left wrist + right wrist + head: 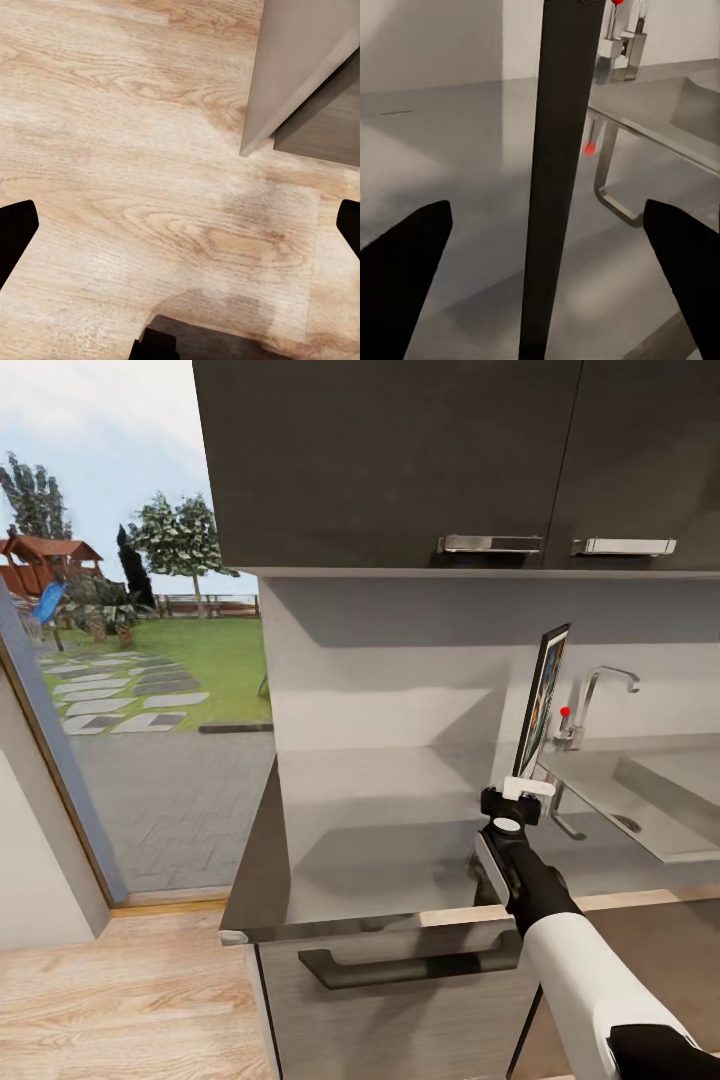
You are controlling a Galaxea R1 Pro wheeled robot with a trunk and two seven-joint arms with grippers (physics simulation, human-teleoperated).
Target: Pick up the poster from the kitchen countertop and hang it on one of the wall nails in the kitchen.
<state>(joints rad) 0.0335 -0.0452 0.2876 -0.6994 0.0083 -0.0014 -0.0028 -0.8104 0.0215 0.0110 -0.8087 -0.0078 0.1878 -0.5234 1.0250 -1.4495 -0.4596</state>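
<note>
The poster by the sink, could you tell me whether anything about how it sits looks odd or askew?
Yes: the poster stands on edge above the countertop, edge-on to the head camera and tilted slightly, beside the tap. The right tool is at its lower edge. Nothing looks spilled or damaged.

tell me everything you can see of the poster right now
The poster stands upright, seen nearly edge-on from the head view: a thin dark frame with a sliver of colourful picture on its face. The right gripper holds its bottom edge above the steel countertop, left of the sink. In the right wrist view it is a narrow dark strip running up between the fingers.
</note>
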